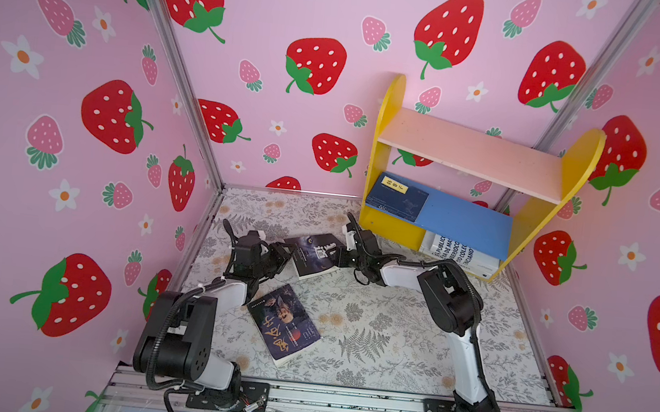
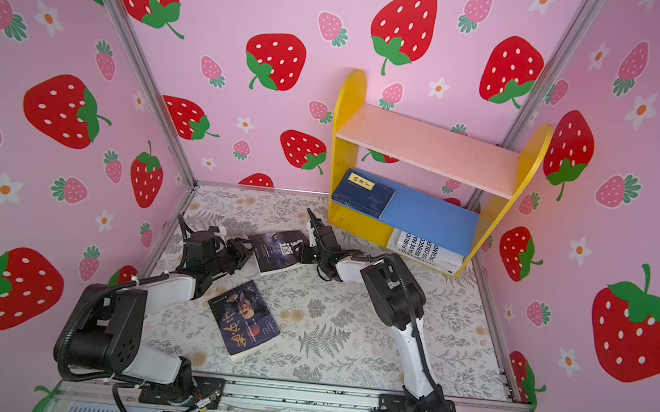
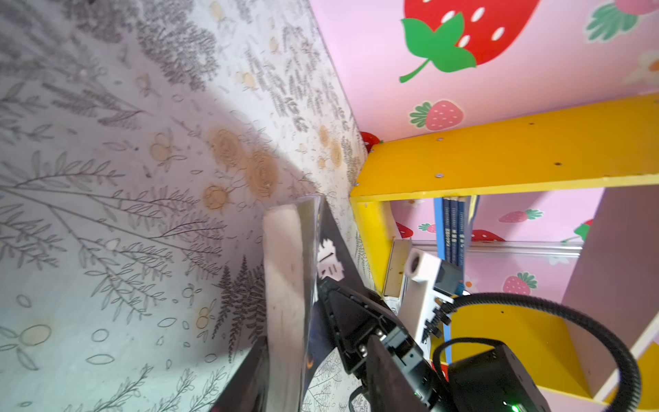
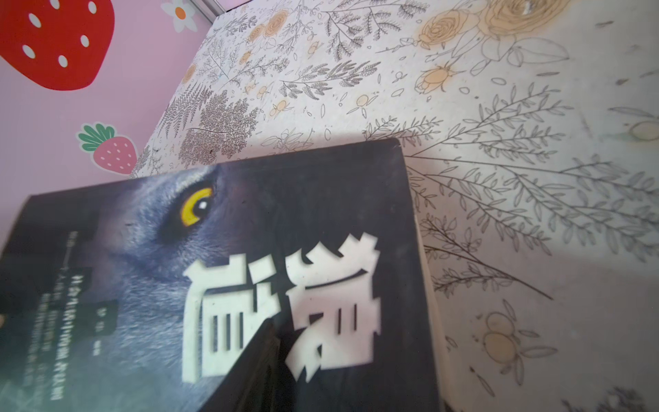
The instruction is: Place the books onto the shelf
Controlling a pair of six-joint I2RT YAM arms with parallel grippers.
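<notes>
Dark, with a wolf's yellow eye and big white characters, the wolf book [image 4: 249,257] fills the right wrist view, a black finger [image 4: 249,367] over its cover. The left wrist view shows its pale page edge and a strip of the cover. In both top views the left gripper [image 1: 288,252] and right gripper [image 1: 340,254] reach inward from opposite sides. The right is clamped and the left is closing on the book near the desk's [image 1: 389,338] far edge. A second dark book [image 1: 283,324] lies flat by the left edge. The shelf [image 1: 388,117], at the far right corner, holds navy books [image 1: 398,199] and white books [image 1: 457,251].
</notes>
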